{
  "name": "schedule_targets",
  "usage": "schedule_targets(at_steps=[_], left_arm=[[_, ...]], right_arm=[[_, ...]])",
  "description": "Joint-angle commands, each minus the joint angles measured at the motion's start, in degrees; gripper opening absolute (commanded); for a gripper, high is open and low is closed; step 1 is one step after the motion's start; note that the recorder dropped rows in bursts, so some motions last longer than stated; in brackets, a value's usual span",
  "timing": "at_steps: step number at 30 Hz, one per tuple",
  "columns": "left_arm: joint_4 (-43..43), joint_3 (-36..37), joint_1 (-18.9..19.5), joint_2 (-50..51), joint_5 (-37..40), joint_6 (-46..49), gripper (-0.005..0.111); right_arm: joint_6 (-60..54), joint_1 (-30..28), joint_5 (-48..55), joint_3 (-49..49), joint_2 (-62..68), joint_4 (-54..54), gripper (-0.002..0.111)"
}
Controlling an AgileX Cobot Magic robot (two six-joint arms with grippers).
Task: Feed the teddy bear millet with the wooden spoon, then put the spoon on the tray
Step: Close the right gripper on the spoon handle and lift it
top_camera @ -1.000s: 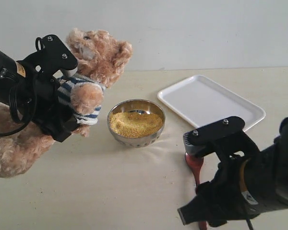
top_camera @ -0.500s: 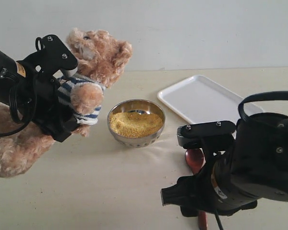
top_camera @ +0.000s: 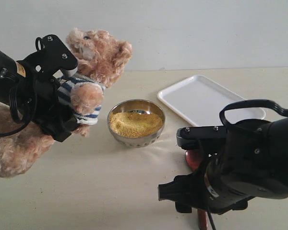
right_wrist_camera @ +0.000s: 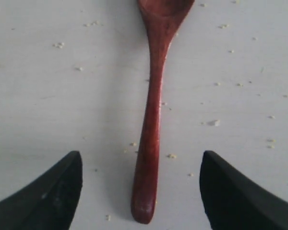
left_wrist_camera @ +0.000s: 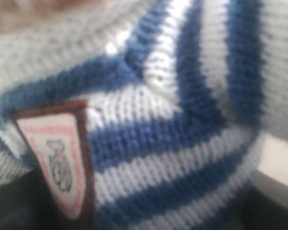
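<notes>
Right wrist view. Item: spoon (right_wrist_camera: 153, 96), flat on the tabletop (right_wrist_camera: 48, 96), handle between the jaws of your wide-open, empty right gripper (right_wrist_camera: 139, 163). Left gripper (top_camera: 62, 96) clamps the bear (top_camera: 98, 52) by its striped body. Hazard: thin glossy handle; close too high and it slips or pivots away.

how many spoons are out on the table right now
1. The wooden spoon lies flat on the table, its handle between the jaws of the open right gripper, near the steel bowl and tray. The right arm covers some tabletop, so another could be hidden.
</notes>
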Motion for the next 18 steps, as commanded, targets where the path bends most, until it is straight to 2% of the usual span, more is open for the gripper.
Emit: schedule_targets(at_steps=[1,18], left_arm=[[-0.61,-0.35,-0.25,-0.69,-1.51,0.13,0.005],[-0.61,-0.35,-0.25,-0.69,-1.38,0.13,0.005]], right_arm=[[0.04,-0.46,-1.16,-0.31,2.04,-0.77,0.067],[2.08,-0.46,-4.93,-0.18,5.71,-2.79,0.067]])
